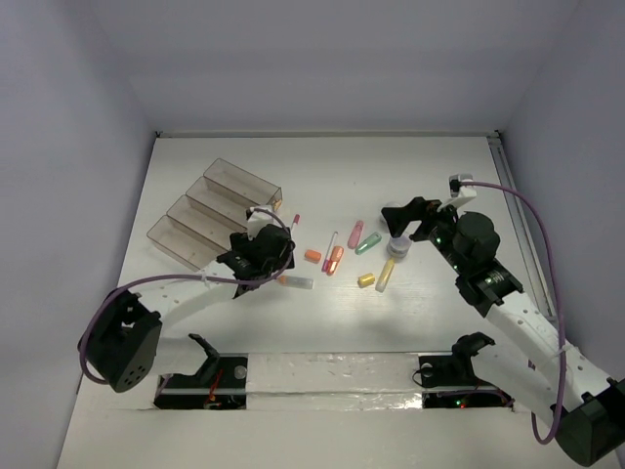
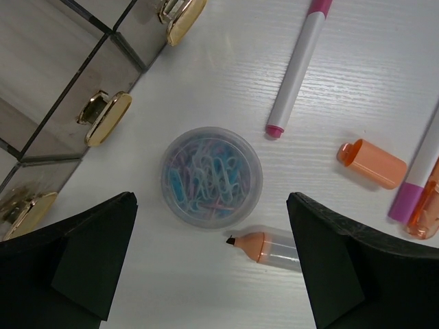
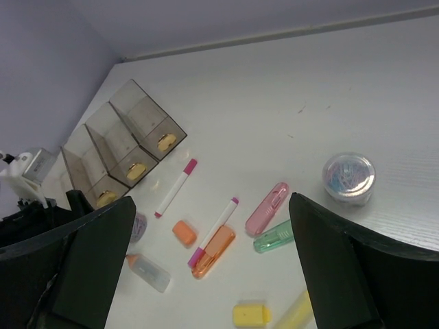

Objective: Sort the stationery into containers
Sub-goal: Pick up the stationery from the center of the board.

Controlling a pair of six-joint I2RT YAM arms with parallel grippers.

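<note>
A round clear tub of blue and pink paper clips [image 2: 211, 175] sits on the table just ahead of my left gripper [image 2: 211, 229], which is open, its jaws wide on either side and touching nothing. An uncapped orange highlighter [image 2: 269, 248] lies by the right jaw. The smoky containers [image 1: 210, 210] stand in a row just beyond. My right gripper [image 3: 211, 219] hangs open above the scattered stationery: two white pens [image 3: 175, 187], an orange case [image 3: 214, 251], a pink case [image 3: 267, 208], a green case [image 3: 274, 235] and a second clip tub [image 3: 349, 177].
An orange cap [image 2: 372, 163] lies right of the tub. A yellow cap [image 3: 250, 314] and a yellow highlighter [image 3: 295, 312] lie nearer the arms. The containers' gold handles [image 2: 108, 118] face the left gripper. White walls ring the table [image 1: 410, 166].
</note>
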